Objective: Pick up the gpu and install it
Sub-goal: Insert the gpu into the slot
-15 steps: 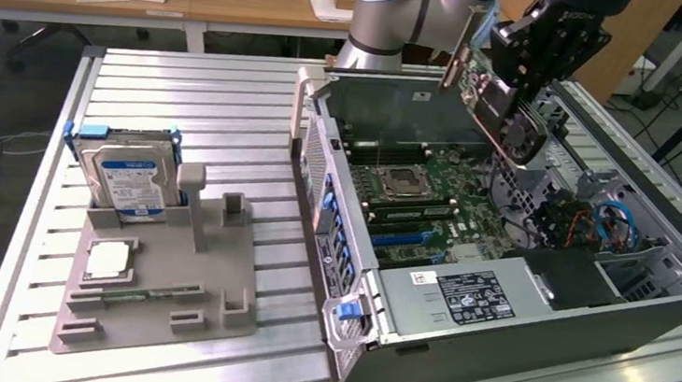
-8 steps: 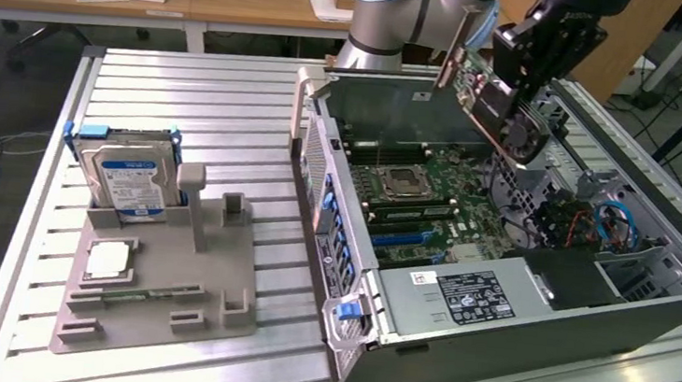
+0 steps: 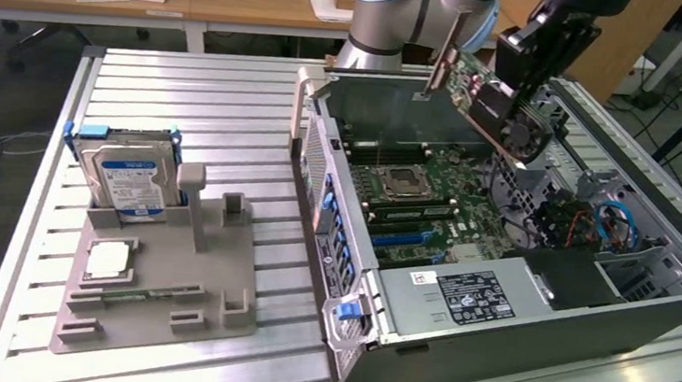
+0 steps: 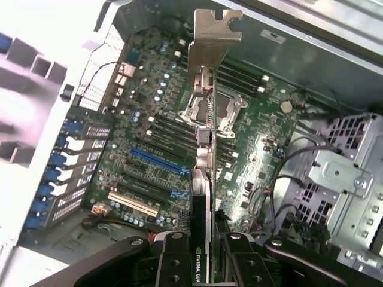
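Holding the gpu (image 3: 491,98) edge-on, gripper (image 4: 203,266) clamped on the card body. It hangs tilted above the motherboard (image 4: 149,119) in the open PC case (image 3: 424,368), unseated. Edge-on probably for lining up with the blue PCIe slot (image 4: 158,160).

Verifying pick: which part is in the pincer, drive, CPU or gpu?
The gpu, gripped above the open case; drive and CPU chip sit on the grey holder.
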{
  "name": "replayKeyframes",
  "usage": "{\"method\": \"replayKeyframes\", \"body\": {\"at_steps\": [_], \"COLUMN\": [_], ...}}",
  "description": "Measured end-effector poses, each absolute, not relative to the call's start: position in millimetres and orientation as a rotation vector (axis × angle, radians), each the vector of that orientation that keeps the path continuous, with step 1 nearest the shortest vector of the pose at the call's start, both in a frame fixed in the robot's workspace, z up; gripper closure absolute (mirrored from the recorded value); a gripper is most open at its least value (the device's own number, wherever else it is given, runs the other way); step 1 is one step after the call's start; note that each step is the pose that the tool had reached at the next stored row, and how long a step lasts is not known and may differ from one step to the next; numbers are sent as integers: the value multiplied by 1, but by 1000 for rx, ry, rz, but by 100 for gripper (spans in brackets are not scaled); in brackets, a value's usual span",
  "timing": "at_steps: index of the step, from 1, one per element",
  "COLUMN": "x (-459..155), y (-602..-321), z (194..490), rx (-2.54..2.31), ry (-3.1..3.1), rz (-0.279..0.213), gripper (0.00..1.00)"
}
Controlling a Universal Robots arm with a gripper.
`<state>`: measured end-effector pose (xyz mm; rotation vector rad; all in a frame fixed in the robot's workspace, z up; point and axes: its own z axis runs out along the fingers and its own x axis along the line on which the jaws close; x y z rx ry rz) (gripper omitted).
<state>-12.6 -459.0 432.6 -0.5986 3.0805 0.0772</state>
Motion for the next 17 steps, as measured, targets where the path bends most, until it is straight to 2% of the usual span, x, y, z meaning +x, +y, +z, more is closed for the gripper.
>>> {"method": "replayKeyframes", "body": {"at_steps": [17], "x": [-13], "y": [-459], "z": [432], "rx": [-1058], "ry": [2962], "rz": [77], "gripper": [74]}}
